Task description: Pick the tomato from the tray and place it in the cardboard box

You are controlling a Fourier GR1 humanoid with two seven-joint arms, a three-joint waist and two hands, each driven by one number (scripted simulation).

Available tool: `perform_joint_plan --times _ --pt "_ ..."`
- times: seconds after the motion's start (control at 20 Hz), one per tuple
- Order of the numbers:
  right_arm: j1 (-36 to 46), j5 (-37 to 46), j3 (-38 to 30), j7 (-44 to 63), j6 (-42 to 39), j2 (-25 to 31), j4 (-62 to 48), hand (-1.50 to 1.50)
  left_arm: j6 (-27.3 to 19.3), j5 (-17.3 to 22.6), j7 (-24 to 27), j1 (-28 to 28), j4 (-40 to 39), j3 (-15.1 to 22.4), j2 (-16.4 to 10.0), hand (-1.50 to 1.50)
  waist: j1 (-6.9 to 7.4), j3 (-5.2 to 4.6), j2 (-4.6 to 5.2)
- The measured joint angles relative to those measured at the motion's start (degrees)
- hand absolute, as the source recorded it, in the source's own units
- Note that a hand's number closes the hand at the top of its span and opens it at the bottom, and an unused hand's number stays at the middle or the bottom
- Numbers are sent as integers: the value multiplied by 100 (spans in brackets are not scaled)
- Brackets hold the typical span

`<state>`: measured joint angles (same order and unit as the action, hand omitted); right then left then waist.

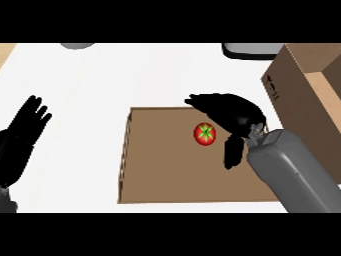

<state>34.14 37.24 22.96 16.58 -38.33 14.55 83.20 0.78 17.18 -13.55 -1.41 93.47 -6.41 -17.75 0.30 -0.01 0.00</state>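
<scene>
Small round red tomato (205, 133) is seen just left of the right hand (232, 114), between its arched fingers and lowered thumb, on the flat brown tray (165, 180). The hand is spread wide, with nothing held. Closure should be centred on the tomato before lifting, since it could likely roll. Open brown cardboard box (313, 107) is set close on the hand's right. Left hand (14, 142) is rested open far left, over the white counter (92, 90).

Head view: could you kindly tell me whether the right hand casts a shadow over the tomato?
In the head view, no: the tomato shows bright red, without glare; the tray around it is evenly lit, with no shadow visible under the right hand; the outer side of the cardboard box looks darker than its inside.
</scene>
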Motion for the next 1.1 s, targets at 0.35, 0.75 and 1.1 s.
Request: perform_joint_plan --times 0.35,0.75,1.1 --pt "7 498 -93 -84 -119 -263 -219 -150 86 -151 -56 88 116 -34 154 0 -1 1 0" --pt "-176 1010 -133 -58 -196 -503 -274 -150 191 -234 -117 -27 32 -184 233 0 -8 1 -1" --pt "-66 1428 -201 -373 -69 -652 -807 -150 269 -268 -167 -167 -62 -284 297 0 -3 1 2"
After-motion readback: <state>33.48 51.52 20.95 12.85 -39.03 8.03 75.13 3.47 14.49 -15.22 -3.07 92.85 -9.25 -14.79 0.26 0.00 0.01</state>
